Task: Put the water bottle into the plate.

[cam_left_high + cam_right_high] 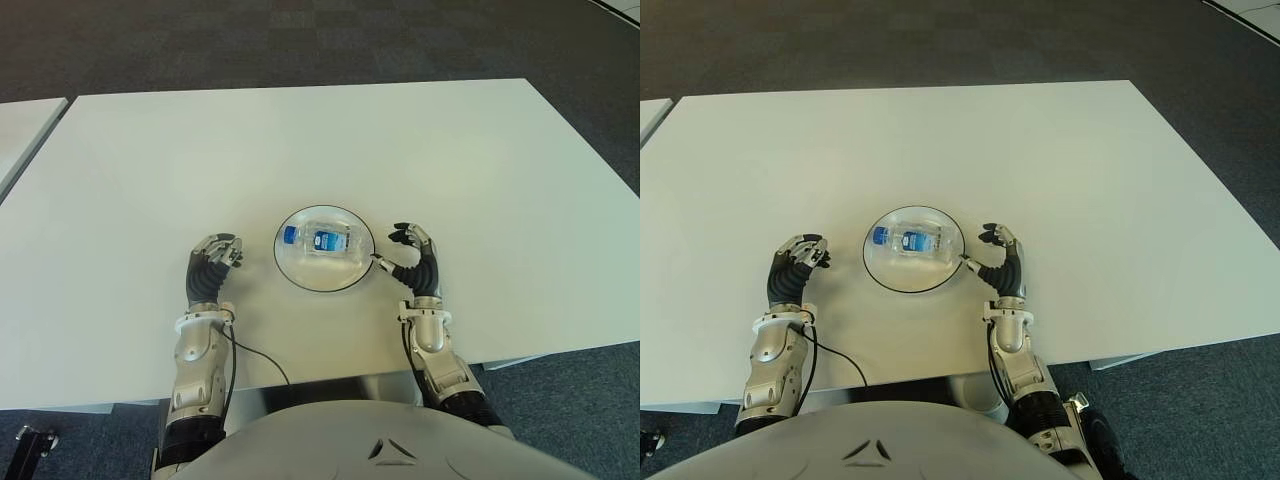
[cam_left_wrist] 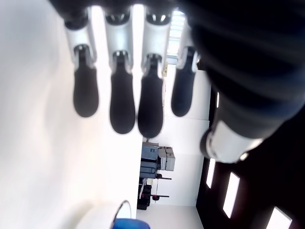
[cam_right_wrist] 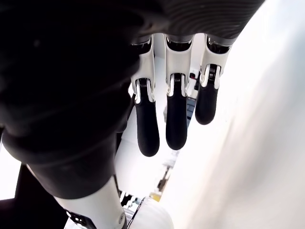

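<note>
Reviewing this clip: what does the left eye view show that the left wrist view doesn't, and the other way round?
Only the left eye view shows the whole clear plastic water bottle with a blue cap and label lying in the round white plate, the white table, and the right robot hand, open beside the plate. Only the left wrist view shows distant room furniture. Both show the left robot hand mostly closed and empty, and the plate's edge.

A white table (image 1: 300,140) carries one round plate (image 1: 287,266).
</note>
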